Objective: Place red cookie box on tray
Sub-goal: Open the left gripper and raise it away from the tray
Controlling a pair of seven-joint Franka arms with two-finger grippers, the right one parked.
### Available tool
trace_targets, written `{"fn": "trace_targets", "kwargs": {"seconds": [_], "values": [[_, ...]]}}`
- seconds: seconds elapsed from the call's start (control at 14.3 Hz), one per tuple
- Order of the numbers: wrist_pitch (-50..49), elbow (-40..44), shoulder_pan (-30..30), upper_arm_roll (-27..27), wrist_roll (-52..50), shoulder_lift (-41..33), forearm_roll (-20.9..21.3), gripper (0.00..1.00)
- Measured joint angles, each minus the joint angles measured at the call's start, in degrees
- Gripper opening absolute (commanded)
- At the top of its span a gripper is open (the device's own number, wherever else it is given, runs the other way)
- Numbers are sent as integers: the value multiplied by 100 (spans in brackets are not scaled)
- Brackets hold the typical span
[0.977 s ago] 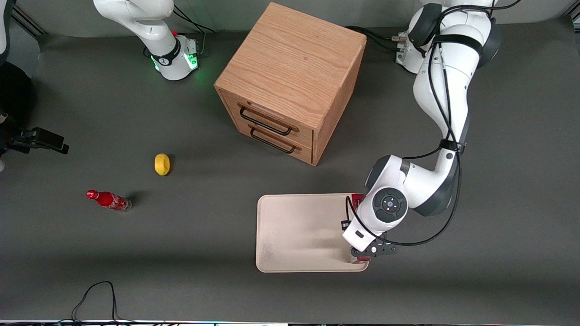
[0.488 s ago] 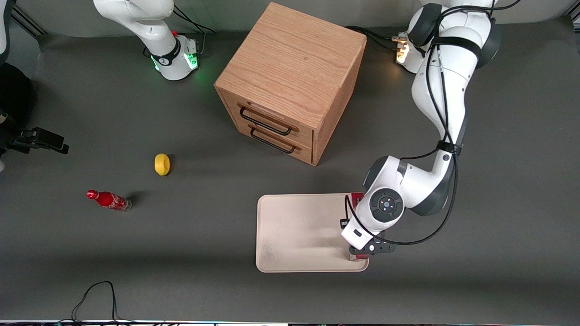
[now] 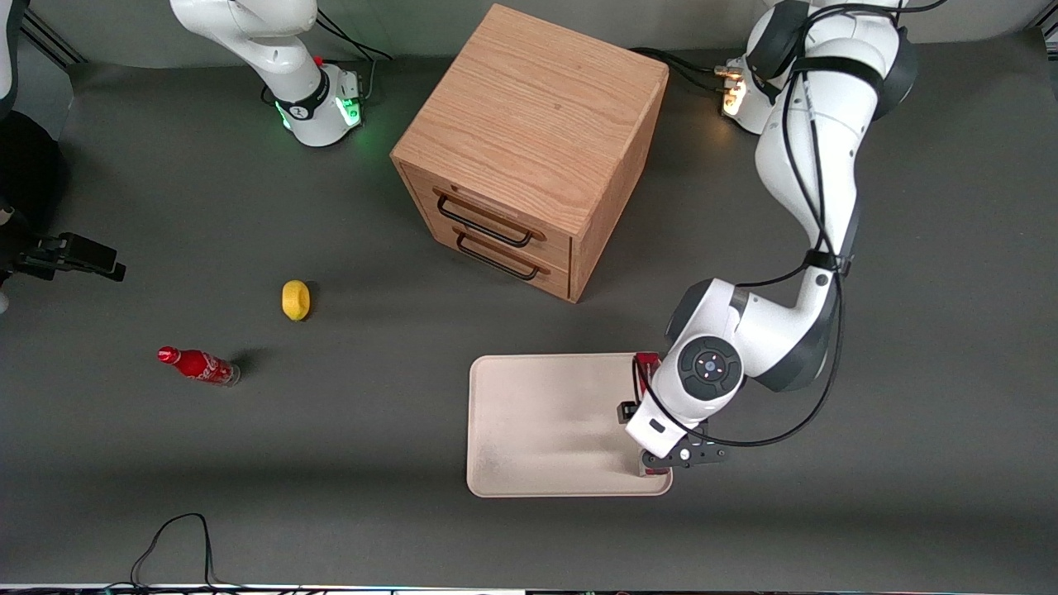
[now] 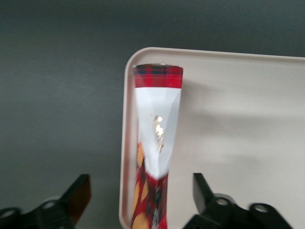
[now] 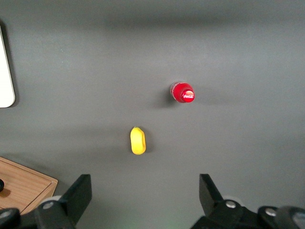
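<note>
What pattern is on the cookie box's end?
Red tartan plaid, on the long red cookie box; clearest in the left wrist view.

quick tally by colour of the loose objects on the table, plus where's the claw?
Red: 2, red cookie box, cola bottle
Yellow: 1, lemon
Cream: 1, tray
Wood: 1, drawer cabinet
Total: 5
Claw open, straddling the box on the tray.

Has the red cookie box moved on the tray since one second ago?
No. The red cookie box lies along the tray edge by the same corner, with the gripper open above it.
</note>
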Motion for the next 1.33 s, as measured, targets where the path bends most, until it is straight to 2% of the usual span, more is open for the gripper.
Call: {"fn": "trace_targets", "kwargs": {"seconds": [0.21,0.63,0.91,1.05,1.33], "values": [[-777,90,-5,-36,0,-535,60,100],[-2328,154,-37,-167,-32,-2210,57,100],[-2998,99,24,-166,32,-2882,15,100],[-3106,-215,263,-152,208,-3200,-84,100],[-2936,-1417,1097,-131,1081,-4036,-341,100]]}}
